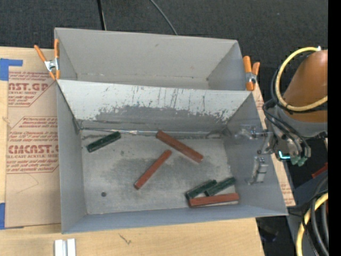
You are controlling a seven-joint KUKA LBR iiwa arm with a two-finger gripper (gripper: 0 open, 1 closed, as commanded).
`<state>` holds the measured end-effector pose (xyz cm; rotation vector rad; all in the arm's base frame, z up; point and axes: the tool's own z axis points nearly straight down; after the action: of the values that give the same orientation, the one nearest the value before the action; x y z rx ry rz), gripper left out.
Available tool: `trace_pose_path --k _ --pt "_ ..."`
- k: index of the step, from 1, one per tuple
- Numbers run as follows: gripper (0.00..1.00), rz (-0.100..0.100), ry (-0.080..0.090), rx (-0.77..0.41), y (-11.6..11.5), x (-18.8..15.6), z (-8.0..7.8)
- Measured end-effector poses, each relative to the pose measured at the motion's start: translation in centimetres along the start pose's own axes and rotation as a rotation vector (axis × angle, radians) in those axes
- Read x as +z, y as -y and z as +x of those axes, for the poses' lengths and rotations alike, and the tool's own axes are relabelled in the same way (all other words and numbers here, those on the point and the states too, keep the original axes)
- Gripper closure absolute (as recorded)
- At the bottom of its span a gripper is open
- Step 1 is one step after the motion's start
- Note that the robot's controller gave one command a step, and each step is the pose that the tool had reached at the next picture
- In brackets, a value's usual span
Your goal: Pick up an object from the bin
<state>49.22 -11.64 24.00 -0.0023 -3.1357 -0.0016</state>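
Gripper (259,167) poised over the grey bin's (149,52) right wall, grip state impossible to tell, nearest it a dark green bar (210,188) touching a red-brown bar (214,200) by the near right corner, other bars (153,169) scattered leftward.

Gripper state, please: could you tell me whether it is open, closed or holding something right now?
Gripper: cannot be told whether open or closed; it hangs by the right wall of the bin.

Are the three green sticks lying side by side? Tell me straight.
No, one green stick lies at the left, the other two green sticks at the front right against a red stick.
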Motion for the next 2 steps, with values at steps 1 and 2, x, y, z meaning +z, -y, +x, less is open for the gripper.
trace_pose_path --k 1,2 --pt "0.0 0.002 0.008 -0.002 -0.1 -0.4 -0.2" --pt "0.0 0.003 0.013 -0.071 -0.2 3.9 -0.3"
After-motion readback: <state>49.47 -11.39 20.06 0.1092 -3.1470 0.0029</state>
